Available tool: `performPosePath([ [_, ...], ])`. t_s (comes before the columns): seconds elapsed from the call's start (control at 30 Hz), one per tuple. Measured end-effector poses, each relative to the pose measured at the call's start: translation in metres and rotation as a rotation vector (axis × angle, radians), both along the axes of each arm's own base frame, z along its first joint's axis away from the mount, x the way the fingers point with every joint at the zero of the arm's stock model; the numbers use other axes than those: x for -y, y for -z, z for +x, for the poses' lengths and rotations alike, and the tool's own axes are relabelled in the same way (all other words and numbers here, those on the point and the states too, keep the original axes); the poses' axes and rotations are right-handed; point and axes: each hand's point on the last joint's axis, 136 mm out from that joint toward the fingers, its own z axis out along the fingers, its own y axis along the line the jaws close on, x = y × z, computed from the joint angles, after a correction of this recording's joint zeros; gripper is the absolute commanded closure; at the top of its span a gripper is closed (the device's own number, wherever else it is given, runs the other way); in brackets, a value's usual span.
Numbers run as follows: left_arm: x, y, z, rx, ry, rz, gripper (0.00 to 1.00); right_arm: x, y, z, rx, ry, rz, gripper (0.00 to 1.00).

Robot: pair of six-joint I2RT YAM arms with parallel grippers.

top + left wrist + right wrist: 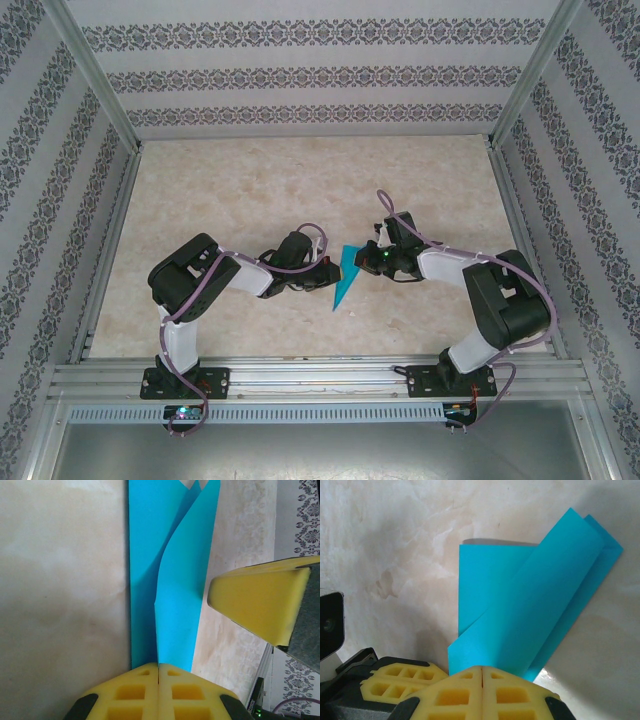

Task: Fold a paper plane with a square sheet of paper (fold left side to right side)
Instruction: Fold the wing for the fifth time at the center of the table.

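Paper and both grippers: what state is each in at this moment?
paper: folded into a narrow pointed shape, lying on the table, one flap lifted.
left gripper: shut, tips against the paper's end; unclear whether pinching or pressing.
right gripper: shut on the edge of the lifted flap.

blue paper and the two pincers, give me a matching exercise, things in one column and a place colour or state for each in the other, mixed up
Column one:
1. folded teal-blue paper
2. left pincer
3. right pincer
4. table top

Column two:
A. marbled beige
B. shut, at the paper's right side in the top view, pinching a lifted flap
C. creased to a narrow point, lying between the two pincers
D. shut, at the paper's left side in the top view

Pairs: 1-C, 2-D, 3-B, 4-A
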Motion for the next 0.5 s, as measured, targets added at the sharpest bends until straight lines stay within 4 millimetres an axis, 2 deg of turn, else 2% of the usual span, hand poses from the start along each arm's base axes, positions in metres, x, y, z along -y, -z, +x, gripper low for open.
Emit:
performPosePath([
  [0.5, -0.0002, 0.0001, 0.0002, -0.003, -0.004, 0.000, 1.00, -0.0017, 0.0096, 0.0044, -0.007, -0.011, -0.010, 1.00],
])
